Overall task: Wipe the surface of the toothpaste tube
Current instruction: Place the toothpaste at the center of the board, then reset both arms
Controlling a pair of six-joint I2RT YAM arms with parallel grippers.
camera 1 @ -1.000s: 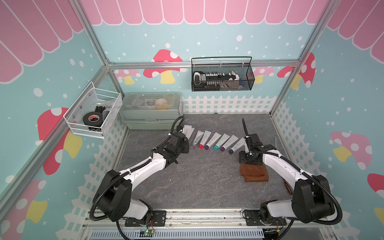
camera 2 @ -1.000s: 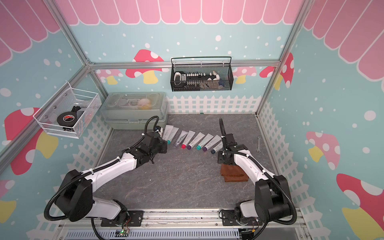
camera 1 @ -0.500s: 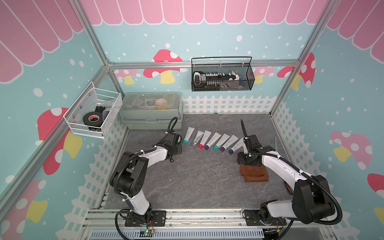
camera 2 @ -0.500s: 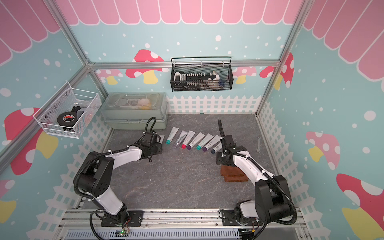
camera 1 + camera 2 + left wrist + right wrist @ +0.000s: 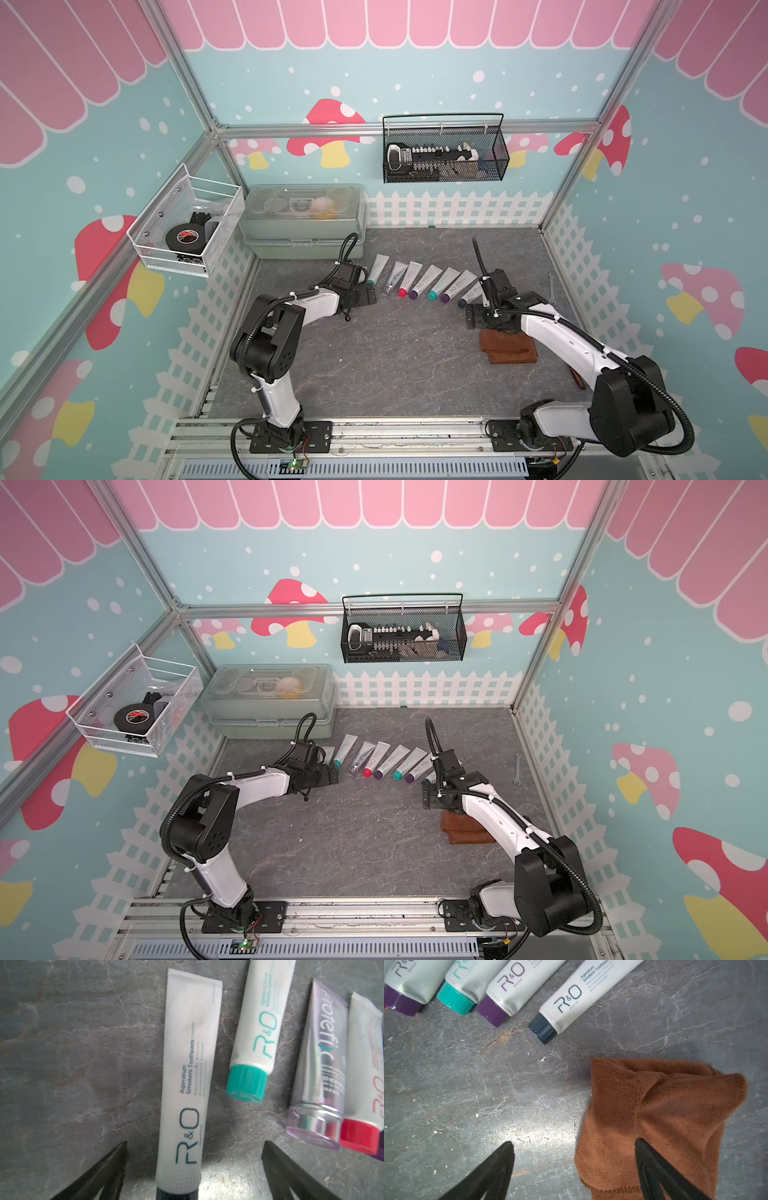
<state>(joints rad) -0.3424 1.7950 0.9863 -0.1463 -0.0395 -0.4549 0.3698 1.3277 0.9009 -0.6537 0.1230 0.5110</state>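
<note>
Evenly bright from above, with walls (image 5: 62, 187) bowed at the top views' edges, soft glare on the table (image 5: 529, 1132) just beside the cloth (image 5: 664, 1105), and smeared tubes (image 5: 187, 1084) in the left wrist view.

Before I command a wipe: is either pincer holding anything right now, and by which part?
Nothing is held. The left pincer stands open astride a toothpaste tube; the right pincer is open, one tip over the brown cloth.

I'm running a staged robot test cell, not a real room: alu frame (image 5: 415, 126) w/ printed mushroom walls (image 5: 328, 120), arms (image 5: 557, 336) bolted to a base rail (image 5: 399, 428) at pic bottom.
</note>
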